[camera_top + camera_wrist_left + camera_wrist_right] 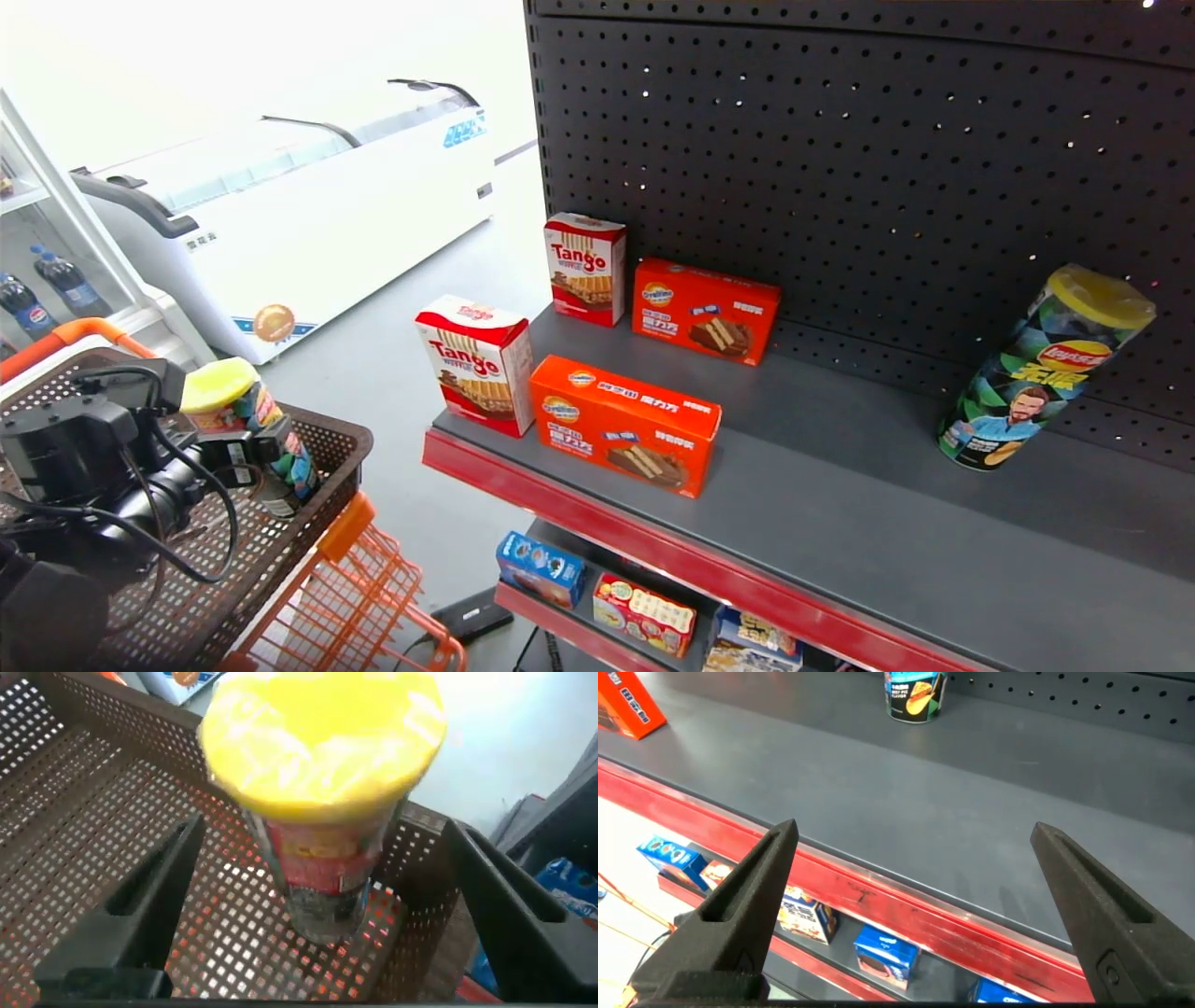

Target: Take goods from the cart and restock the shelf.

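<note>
A chip can with a yellow lid (245,411) stands in the brown mesh cart basket (322,495) at the left. My left gripper (266,457) is open, one finger on each side of that can (322,859) without touching it; the basket floor (93,812) shows below. My right gripper (915,833) is open and holds nothing, hovering over the red front edge of the grey shelf (878,793). A second chip can (1036,373) stands near the pegboard at the shelf's back right, also seen as the can (913,693).
On the shelf's (840,504) left stand two red-white wafer boxes (478,362) (584,267) and two orange boxes (624,437) (705,311). Snack packs (644,611) fill the lower shelf. A white chest freezer (308,196) stands behind the cart.
</note>
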Available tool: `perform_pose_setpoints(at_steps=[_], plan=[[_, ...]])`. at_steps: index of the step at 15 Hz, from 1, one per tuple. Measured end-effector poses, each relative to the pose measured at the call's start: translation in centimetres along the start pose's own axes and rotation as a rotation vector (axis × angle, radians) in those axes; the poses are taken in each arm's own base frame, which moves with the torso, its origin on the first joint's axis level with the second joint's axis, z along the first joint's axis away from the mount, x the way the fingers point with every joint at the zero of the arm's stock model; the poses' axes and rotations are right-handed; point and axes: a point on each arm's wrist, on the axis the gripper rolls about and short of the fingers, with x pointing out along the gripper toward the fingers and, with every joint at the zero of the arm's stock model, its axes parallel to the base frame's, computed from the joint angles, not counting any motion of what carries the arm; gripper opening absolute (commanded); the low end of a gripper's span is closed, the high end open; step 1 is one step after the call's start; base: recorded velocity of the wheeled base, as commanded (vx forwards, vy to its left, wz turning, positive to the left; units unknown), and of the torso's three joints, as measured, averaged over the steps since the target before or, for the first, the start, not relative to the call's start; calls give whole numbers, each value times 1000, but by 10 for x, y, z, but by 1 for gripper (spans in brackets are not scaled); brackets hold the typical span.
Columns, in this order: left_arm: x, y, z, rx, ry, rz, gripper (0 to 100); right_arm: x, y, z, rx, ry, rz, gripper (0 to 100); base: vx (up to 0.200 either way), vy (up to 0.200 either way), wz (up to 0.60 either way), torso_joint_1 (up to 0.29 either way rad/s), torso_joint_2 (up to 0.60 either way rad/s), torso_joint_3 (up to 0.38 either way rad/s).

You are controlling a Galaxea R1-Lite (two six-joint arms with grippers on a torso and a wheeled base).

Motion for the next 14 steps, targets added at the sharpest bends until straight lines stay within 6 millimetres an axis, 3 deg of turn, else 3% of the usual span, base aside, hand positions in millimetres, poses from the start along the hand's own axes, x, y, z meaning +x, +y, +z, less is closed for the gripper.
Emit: perform_pose_setpoints(at_steps=[14], plan=[[77, 4, -23, 5, 2, -39, 100, 0, 0, 0, 0, 0, 1, 100, 0, 0, 0, 0, 0, 0]])
